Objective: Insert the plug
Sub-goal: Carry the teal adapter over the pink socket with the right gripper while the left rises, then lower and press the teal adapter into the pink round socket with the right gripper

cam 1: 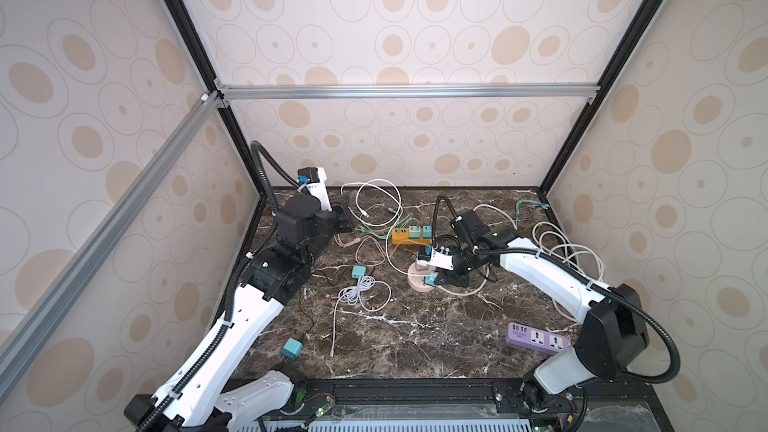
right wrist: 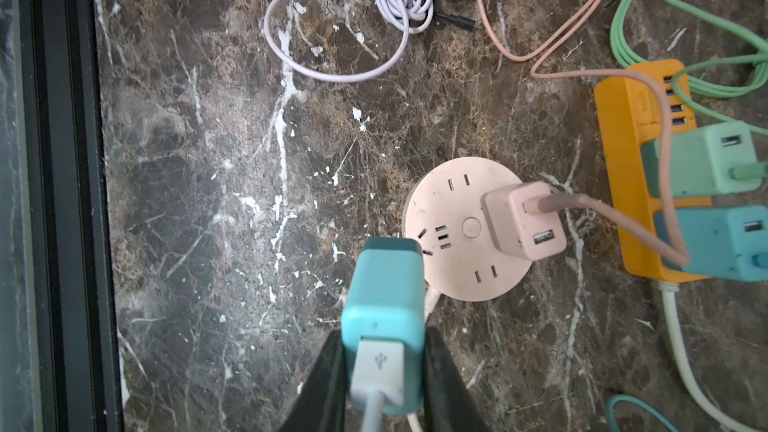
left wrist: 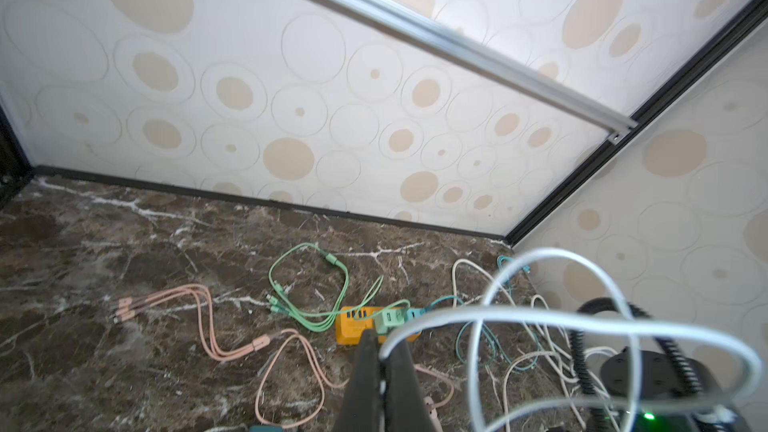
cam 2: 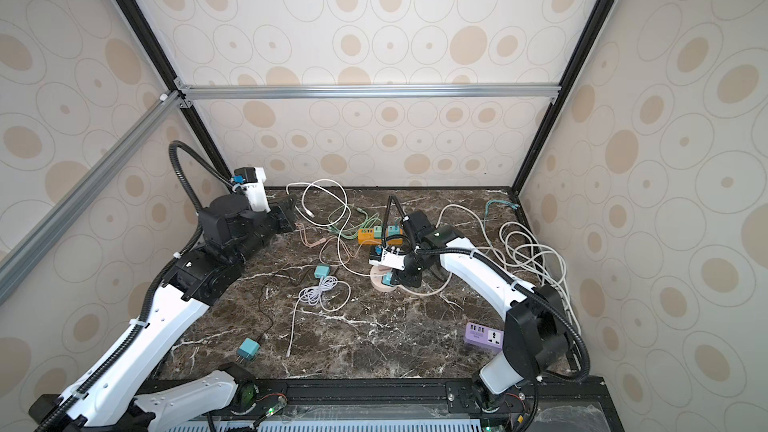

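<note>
While the right gripper (right wrist: 382, 340) clamped a teal plug (right wrist: 384, 284) by its sides between two black fingers, a white USB lead (right wrist: 376, 367) ran out of the plug's back end. In the right wrist view the plug's front end overlapped the rim of a round pink socket (right wrist: 432, 209), close to a three-slot outlet. Whether its prongs touched the socket could not be told. A pink charger (right wrist: 523, 222) was already plugged into the far side of that socket. Just beside it lay an orange power strip (right wrist: 623, 139) carrying a green charger (right wrist: 702, 164) and a blue charger (right wrist: 715, 243).

In a top view the plug and gripper sat at the right edge of the socket, towards the middle of the dark marble table (cam 1: 415, 347). The left gripper (left wrist: 382, 351) was raised near the back left corner, its jaws pinched shut on a looping white cable (left wrist: 540, 317).
</note>
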`<action>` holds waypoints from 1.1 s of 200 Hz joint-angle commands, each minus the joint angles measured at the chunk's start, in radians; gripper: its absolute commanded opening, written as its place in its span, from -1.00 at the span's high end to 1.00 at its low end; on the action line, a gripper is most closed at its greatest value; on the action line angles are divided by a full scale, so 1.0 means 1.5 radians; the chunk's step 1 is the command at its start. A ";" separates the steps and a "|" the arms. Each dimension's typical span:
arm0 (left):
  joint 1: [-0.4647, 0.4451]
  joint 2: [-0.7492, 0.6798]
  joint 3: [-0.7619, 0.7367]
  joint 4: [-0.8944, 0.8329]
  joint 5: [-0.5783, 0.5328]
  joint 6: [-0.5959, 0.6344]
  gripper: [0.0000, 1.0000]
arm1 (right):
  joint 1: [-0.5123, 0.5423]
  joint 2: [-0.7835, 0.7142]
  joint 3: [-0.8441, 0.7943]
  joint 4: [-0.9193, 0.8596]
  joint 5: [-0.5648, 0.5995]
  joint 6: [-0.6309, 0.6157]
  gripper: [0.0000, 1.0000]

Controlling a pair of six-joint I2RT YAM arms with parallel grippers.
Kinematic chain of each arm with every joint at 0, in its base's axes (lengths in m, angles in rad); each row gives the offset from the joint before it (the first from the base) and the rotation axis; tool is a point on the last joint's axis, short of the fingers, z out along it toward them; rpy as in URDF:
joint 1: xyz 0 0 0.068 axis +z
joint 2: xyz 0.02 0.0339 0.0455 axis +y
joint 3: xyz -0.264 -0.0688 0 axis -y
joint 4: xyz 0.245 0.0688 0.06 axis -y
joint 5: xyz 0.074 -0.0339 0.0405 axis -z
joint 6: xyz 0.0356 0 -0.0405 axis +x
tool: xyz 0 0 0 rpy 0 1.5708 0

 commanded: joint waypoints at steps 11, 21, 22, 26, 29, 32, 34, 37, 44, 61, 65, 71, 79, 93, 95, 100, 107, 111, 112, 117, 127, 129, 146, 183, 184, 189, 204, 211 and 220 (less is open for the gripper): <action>-0.001 -0.035 0.065 -0.035 -0.030 0.045 1.00 | 0.001 0.069 0.076 -0.114 0.021 -0.135 1.00; 0.000 -0.042 0.068 -0.054 -0.056 0.050 1.00 | 0.001 0.090 0.096 -0.124 0.025 -0.151 1.00; 0.000 -0.043 0.068 -0.055 -0.059 0.051 1.00 | 0.001 0.092 0.098 -0.125 0.024 -0.152 1.00; 0.000 -0.045 0.068 -0.064 -0.067 0.052 1.00 | 0.001 0.100 0.106 -0.128 0.026 -0.158 1.00; 0.000 -0.047 0.067 -0.069 -0.076 0.052 1.00 | 0.001 0.105 0.111 -0.130 0.027 -0.161 1.00; -0.001 -0.049 0.066 -0.074 -0.082 0.052 1.00 | 0.001 0.110 0.117 -0.132 0.029 -0.164 1.00; -0.001 -0.050 0.066 -0.078 -0.086 0.052 1.00 | 0.001 0.113 0.121 -0.133 0.030 -0.166 1.00; -0.001 -0.051 0.065 -0.082 -0.092 0.052 1.00 | 0.001 0.118 0.127 -0.135 0.030 -0.170 1.00; 0.000 -0.054 0.061 -0.091 -0.101 0.052 1.00 | 0.001 0.130 0.139 -0.143 0.030 -0.179 1.00; 0.000 -0.058 0.051 -0.101 -0.113 0.048 1.00 | 0.001 0.155 0.167 -0.159 0.029 -0.199 1.00; 0.000 -0.058 0.048 -0.102 -0.114 0.047 1.00 | 0.001 0.160 0.172 -0.163 0.031 -0.202 1.00; 0.000 -0.058 0.046 -0.103 -0.114 0.045 1.00 | 0.001 0.170 0.180 -0.169 0.033 -0.208 1.00; 0.000 -0.057 0.043 -0.105 -0.113 0.045 1.00 | 0.000 0.179 0.189 -0.173 0.039 -0.215 1.00; 0.000 -0.053 0.042 -0.109 -0.113 0.045 1.00 | 0.001 0.195 0.201 -0.175 0.045 -0.226 1.00; 0.000 -0.052 0.042 -0.110 -0.113 0.045 1.00 | 0.001 0.197 0.203 -0.175 0.044 -0.227 1.00; 0.000 -0.050 0.043 -0.112 -0.114 0.046 1.00 | 0.001 0.202 0.208 -0.177 0.042 -0.231 1.00; 0.001 -0.048 0.043 -0.115 -0.114 0.046 1.00 | 0.002 0.209 0.216 -0.182 0.038 -0.236 1.00; 0.000 -0.046 0.043 -0.116 -0.115 0.046 1.00 | 0.002 0.214 0.221 -0.187 0.036 -0.239 1.00; 0.000 -0.046 0.043 -0.117 -0.115 0.046 1.00 | 0.002 0.215 0.222 -0.188 0.036 -0.239 1.00; 0.000 -0.045 0.043 -0.118 -0.116 0.046 1.00 | 0.004 0.222 0.230 -0.195 0.033 -0.244 1.00; 0.000 -0.044 0.041 -0.119 -0.117 0.045 1.00 | 0.007 0.235 0.244 -0.207 0.033 -0.249 1.00; 0.000 -0.043 0.041 -0.119 -0.117 0.045 1.00 | 0.008 0.238 0.246 -0.208 0.033 -0.249 1.00; 0.000 -0.045 0.036 -0.116 -0.119 0.044 1.00 | 0.012 0.252 0.254 -0.213 0.039 -0.257 1.00; 0.000 -0.052 0.022 -0.108 -0.128 0.041 1.00 | 0.024 0.279 0.267 -0.214 0.096 -0.276 1.00; 0.000 -0.052 0.021 -0.108 -0.128 0.041 1.00 | 0.024 0.279 0.268 -0.214 0.098 -0.277 1.00; 0.000 -0.052 0.021 -0.108 -0.129 0.041 1.00 | 0.025 0.282 0.271 -0.216 0.103 -0.280 1.00; 0.000 -0.052 0.019 -0.107 -0.131 0.041 1.00 | 0.026 0.290 0.283 -0.218 0.103 -0.280 1.00; 0.000 -0.052 0.018 -0.106 -0.131 0.041 1.00 | 0.025 0.292 0.286 -0.218 0.097 -0.279 1.00; 0.000 -0.052 0.017 -0.106 -0.131 0.041 1.00 | 0.027 0.294 0.288 -0.215 0.091 -0.278 1.00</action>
